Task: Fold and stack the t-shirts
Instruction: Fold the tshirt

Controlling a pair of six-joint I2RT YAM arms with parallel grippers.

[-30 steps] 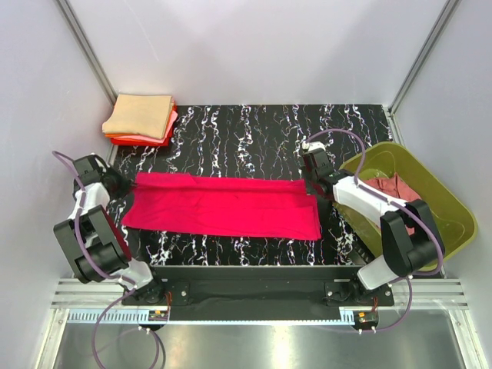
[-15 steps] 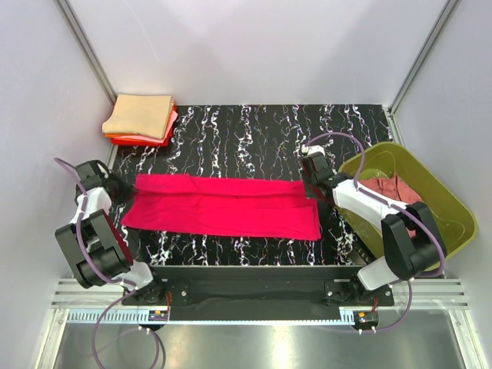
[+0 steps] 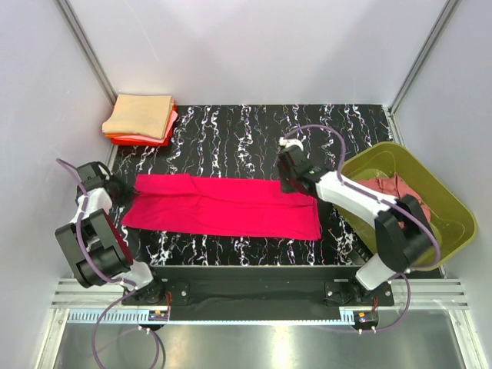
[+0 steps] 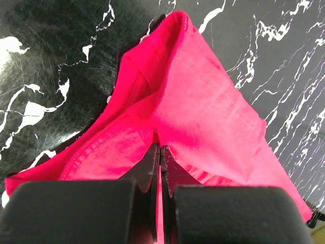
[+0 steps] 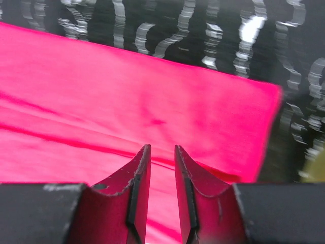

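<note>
Looking at your setup from above, you've got the bright crimson-pink cloth t-shirt point(image 3: 223, 205) spread out as a long flat band running left to right across the near half of the black white-veined marble-look table point(image 3: 254, 127).

Your left gripper point(image 4: 160, 150) is clamped tight on the left end of that shirt. The wrist view shows the two black fingers pressed together with a bunched fold of pink fabric pinched between them, and the cloth fans out from there over the tabletop.

Your right gripper point(image 5: 161, 148) sits over the far right part of the same shirt, a bit in from its right edge. Its jaws are only a crack apart, and all you see through the gap is flat pink cloth lying below, so it doesn't look like it's got hold of anything.

Over in the far left corner there's the stack of folded square shirts point(image 3: 141, 118), tan-peach on top with pink and orange-red layers under it. On the right, the olive-green plastic tub point(image 3: 440, 201) has a crumpled dusty rose shirt point(image 3: 388, 188) inside.
</note>
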